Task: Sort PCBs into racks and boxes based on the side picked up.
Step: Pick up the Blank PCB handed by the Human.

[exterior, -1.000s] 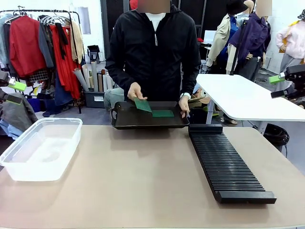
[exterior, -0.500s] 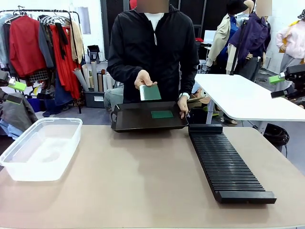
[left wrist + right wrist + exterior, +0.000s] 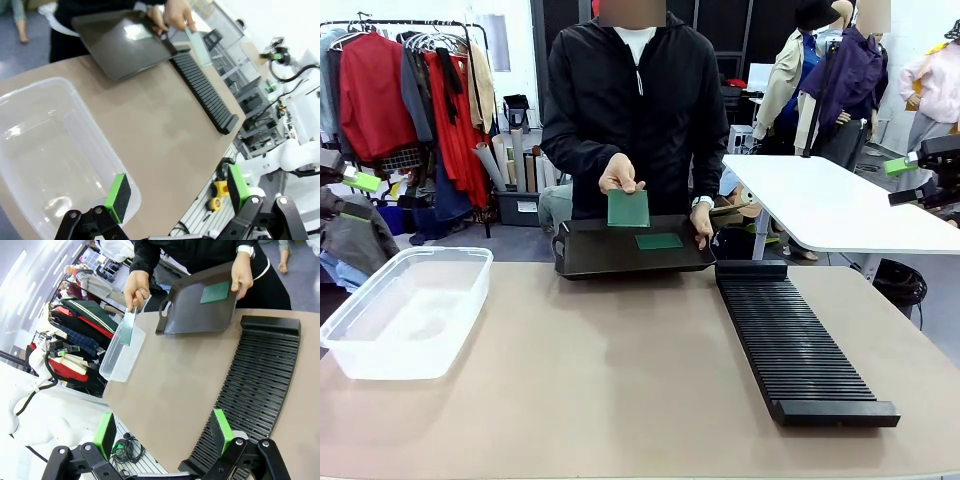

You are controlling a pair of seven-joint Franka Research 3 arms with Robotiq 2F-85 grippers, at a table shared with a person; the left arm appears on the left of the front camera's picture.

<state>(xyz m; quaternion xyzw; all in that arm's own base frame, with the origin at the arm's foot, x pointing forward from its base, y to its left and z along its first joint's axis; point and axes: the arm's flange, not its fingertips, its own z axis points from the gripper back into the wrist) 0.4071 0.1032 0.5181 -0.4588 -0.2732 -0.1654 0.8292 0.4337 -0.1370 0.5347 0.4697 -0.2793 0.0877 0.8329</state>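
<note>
Left gripper (image 3: 178, 189): jaws spread, holding nothing, raised at the table's left side. Clear tub (image 3: 405, 310): table's left. Dark tray (image 3: 582, 258): far edge, centre, one PCB (image 3: 659, 241) flat inside. Second PCB (image 3: 628, 208): upright above the tray, pinched in the person's hand (image 3: 618, 175). Slotted rack (image 3: 795, 345): table's right. Right gripper (image 3: 164, 431): jaws spread, holding nothing, raised at the right.

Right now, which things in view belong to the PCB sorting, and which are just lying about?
Job: PCB held up in the person's hand; second PCB lying on the dark tray; black slotted rack; clear tub.
Lying about: hanging clothes on the rail; white side table.
</note>
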